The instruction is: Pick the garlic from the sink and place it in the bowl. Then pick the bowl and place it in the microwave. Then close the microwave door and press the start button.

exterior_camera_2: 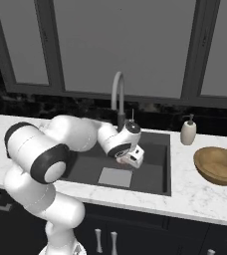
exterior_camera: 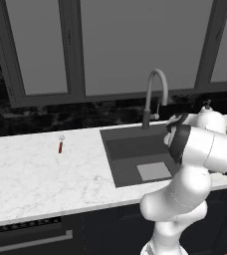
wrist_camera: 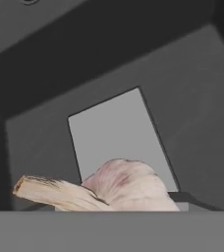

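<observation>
Left base view: the white arm rises at four o'clock and bends over the dark grey rectangular recessed sink (exterior_camera: 135, 149), whose curved grey faucet (exterior_camera: 154, 92) stands at its twelve o'clock edge. A small red-handled utensil (exterior_camera: 60, 145) lies on the white marble desk (exterior_camera: 36, 179), at nine o'clock from the basin.

Right base view: the hand (exterior_camera_2: 127, 158) hangs inside the sink, above the floor's lighter grey square (exterior_camera_2: 115, 177). The round tan-brown wooden bowl (exterior_camera_2: 218, 165) sits on the desk at three o'clock, near a pale soap dispenser (exterior_camera_2: 187, 131).

Hand view: the pale pinkish-white garlic bulb (wrist_camera: 126, 186) lies at six o'clock, close against the lens, its dry stem pointing to nine o'clock. Whether the hand pinches it cannot be told.
</observation>
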You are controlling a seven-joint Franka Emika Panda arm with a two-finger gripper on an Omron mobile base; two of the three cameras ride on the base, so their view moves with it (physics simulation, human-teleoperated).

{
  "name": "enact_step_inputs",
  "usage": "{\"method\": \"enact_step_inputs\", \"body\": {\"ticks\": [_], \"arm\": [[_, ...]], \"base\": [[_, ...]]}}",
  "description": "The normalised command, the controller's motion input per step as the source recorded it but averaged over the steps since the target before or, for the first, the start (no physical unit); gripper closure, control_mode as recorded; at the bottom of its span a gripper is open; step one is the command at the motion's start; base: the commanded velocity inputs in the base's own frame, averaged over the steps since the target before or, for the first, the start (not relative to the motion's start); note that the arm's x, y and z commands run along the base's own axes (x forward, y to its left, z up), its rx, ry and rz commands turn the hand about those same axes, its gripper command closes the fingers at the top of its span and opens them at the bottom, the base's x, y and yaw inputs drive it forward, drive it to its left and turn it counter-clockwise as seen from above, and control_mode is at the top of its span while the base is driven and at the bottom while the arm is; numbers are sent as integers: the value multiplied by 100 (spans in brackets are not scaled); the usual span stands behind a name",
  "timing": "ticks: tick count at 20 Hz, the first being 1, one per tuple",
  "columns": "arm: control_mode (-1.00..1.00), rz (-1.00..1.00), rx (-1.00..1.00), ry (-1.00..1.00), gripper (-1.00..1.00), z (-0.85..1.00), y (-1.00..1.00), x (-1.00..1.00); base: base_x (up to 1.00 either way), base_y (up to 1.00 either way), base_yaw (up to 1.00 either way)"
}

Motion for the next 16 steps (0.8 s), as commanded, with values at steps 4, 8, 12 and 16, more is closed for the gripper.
{"method": "enact_step_inputs", "body": {"ticks": [4, 8, 12, 16], "arm": [[-100, -17, 6, 12, 100, 88, -80, -20], [-100, -20, 0, 2, 100, 46, -84, -36], [-100, -20, 0, 0, 100, 16, -85, -31], [-100, -26, 0, 0, 100, 4, -48, -3]], "base": [[0, 0, 0], [0, 0, 0], [0, 0, 0], [0, 0, 0]]}}
